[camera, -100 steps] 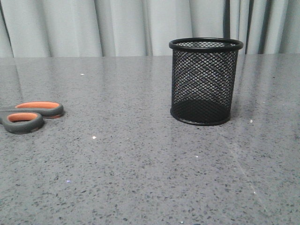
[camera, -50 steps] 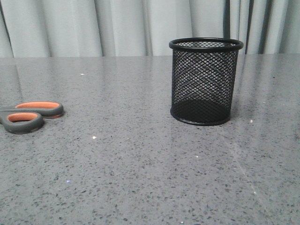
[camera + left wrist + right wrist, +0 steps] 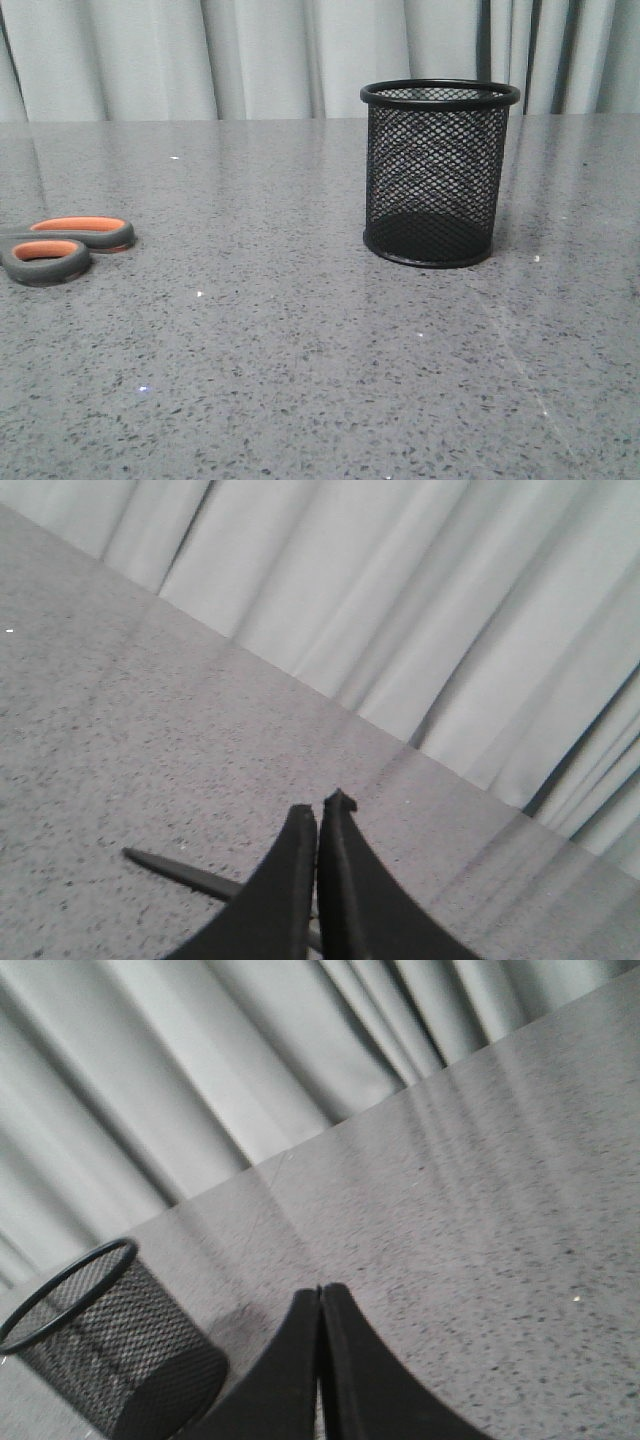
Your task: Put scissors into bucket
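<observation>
The scissors [image 3: 62,248] lie flat at the table's far left in the front view. Only their dark grey, orange-lined handle loops show; the blades run off the frame edge. The bucket [image 3: 438,172], a black wire-mesh cylinder, stands upright right of centre and looks empty. Neither arm shows in the front view. My left gripper [image 3: 320,808] is shut and empty above the table, with a dark scissor blade [image 3: 175,870] lying on the table behind its fingers. My right gripper [image 3: 320,1290] is shut and empty, with the bucket [image 3: 110,1350] off to one side of it.
The grey speckled table [image 3: 300,360] reaches back to a pale pleated curtain [image 3: 250,55]. A wide stretch of bare tabletop lies between the scissors and the bucket.
</observation>
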You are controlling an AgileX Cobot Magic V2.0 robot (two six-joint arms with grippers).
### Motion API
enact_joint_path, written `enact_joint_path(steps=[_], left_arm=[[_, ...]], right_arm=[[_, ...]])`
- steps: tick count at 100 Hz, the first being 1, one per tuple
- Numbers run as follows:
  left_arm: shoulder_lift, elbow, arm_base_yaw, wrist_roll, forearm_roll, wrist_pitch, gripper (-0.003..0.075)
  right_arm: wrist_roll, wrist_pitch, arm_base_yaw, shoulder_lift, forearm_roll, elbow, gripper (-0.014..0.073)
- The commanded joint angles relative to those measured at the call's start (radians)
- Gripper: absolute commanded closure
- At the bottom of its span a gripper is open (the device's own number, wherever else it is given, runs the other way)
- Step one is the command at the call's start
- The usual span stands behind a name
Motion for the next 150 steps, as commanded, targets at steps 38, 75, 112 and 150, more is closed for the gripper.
enact_joint_path(steps=[38, 75, 112, 150], left_arm=[[0.439, -0.617, 0.003, 0.156, 0.251, 0.512, 0.074], [0.639, -0.822, 0.003, 0.233, 0.251, 0.735, 0.0739], [0.643, -0.822, 0.003, 0.369, 0.149, 0.735, 0.0548], [0.647, -0.822, 0.003, 0.369, 0.128, 0.767, 0.0317]], right_arm=[[-0.003, 0.385, -0.005, 0.472, -0.267, -0.525, 0.0645], [-0.018, 0.551, -0.005, 0.684, -0.291, -0.745, 0.0645], [-0.044, 0.572, -0.005, 0.684, -0.293, -0.767, 0.0295], [-0.044, 0.571, -0.005, 0.684, -0.293, -0.772, 0.0137]])
